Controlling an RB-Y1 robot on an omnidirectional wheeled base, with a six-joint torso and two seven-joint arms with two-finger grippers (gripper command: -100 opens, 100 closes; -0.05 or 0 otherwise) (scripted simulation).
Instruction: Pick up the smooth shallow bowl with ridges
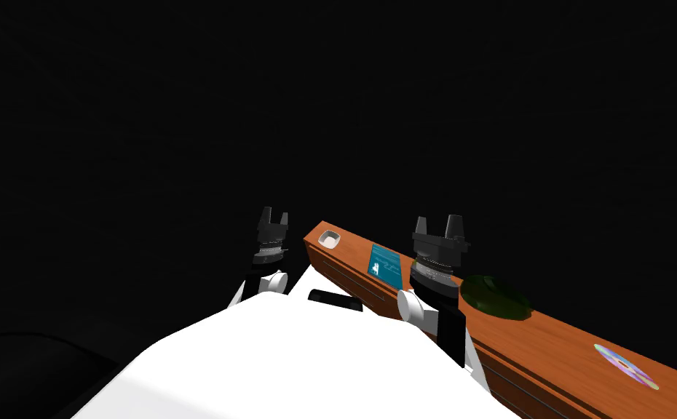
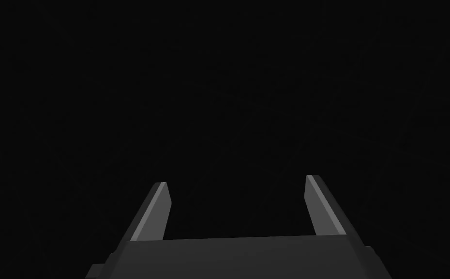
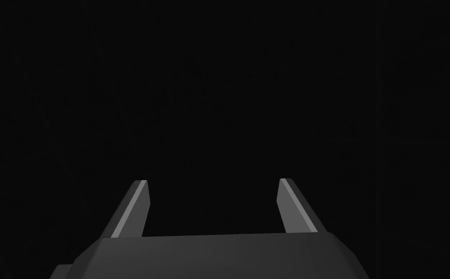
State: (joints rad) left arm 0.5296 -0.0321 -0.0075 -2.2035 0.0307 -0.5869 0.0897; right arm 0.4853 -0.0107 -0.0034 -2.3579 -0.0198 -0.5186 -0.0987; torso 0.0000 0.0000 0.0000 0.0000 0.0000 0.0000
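Head camera steeply above wooden counter (image 1: 548, 336)

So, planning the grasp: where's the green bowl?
Head view: dark green bowl on the wooden cabinet to my right, near the right claw, between the teal card and the disc.

tabletop (image 1: 555, 338): long, narrow, orange-brown wood.
dark green bowl (image 1: 496, 296): shallow, sits on the wood about mid-length.
teal card (image 1: 386, 265): lies flat near the bowl, toward the far end.
white dish (image 1: 329, 238): small, at the far end, well apart from the bowl.
disc (image 1: 624, 365): shiny and flat, well apart on the bowl's other side.
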